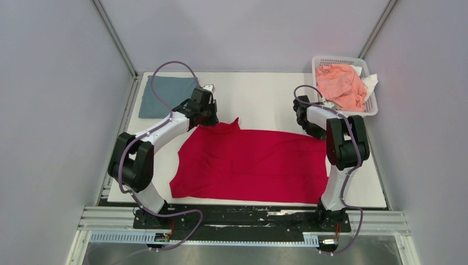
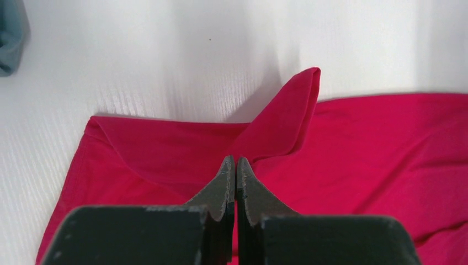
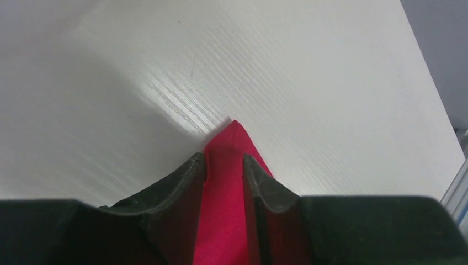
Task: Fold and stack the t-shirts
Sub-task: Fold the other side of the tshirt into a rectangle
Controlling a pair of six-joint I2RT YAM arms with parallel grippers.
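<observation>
The crimson red t-shirt (image 1: 248, 165) lies spread across the middle of the table, its far left part puckered into a raised fold (image 2: 301, 105). My left gripper (image 1: 207, 117) is at the shirt's far left corner; in the left wrist view its jaws (image 2: 235, 161) are pressed together on red cloth. My right gripper (image 1: 313, 131) is at the shirt's far right corner; the right wrist view shows it (image 3: 223, 160) closing on a strip of red cloth (image 3: 229, 221). The grey-blue t-shirt (image 1: 165, 96) lies folded flat at the back left, apart from both grippers.
A white mesh basket (image 1: 373, 105) at the back right holds salmon-pink cloth (image 1: 342, 83). White tabletop (image 1: 259, 94) shows behind the red shirt. Grey walls close in both sides. The grey-blue shirt's edge shows in the left wrist view (image 2: 10, 38).
</observation>
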